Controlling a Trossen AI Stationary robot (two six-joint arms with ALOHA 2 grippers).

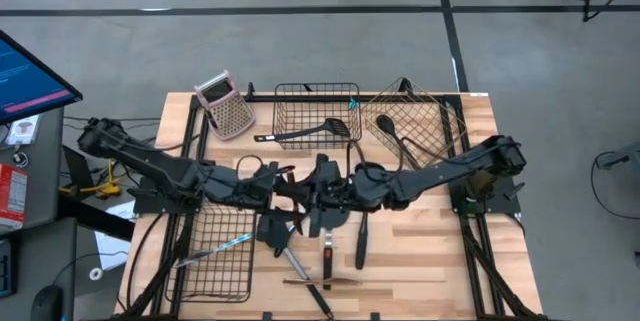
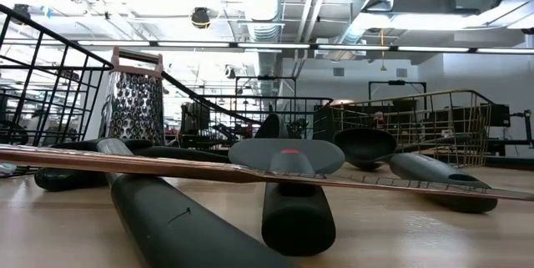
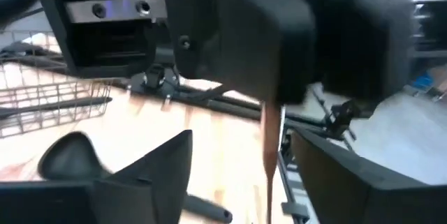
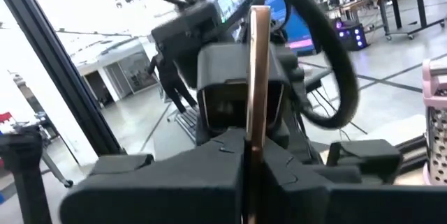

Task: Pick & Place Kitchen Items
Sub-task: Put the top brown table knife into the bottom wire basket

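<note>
Both arms meet above the middle of the table. My right gripper (image 4: 248, 155) is shut on a thin copper-coloured tool (image 4: 257, 63), which sticks out ahead of its fingers toward the left arm. My left gripper (image 3: 241, 144) is open and faces it. Its fingers stand on either side of the tool's free end (image 3: 269, 161) without touching it. In the high view the left gripper (image 1: 298, 189) and right gripper (image 1: 322, 191) hide the tool. More kitchen items lie on the near table: a black spatula (image 1: 272, 231), a black handle (image 1: 361, 243) and a copper rod (image 1: 308, 281). My right gripper pinches one end of the copper tool (image 4: 251, 139) between its two shut fingers. The fingers come level from the table's right and lie along the tool. The tool is lifted clear of the table and runs on toward the left gripper.
A pink-framed grater (image 1: 225, 104) stands at the far left. A black wire basket (image 1: 316, 93) at the far edge holds a black spatula (image 1: 310, 131). A copper wire basket (image 1: 440, 111) holds black utensils. A flat black mesh basket (image 1: 218, 271) lies near left with a thin tool on it.
</note>
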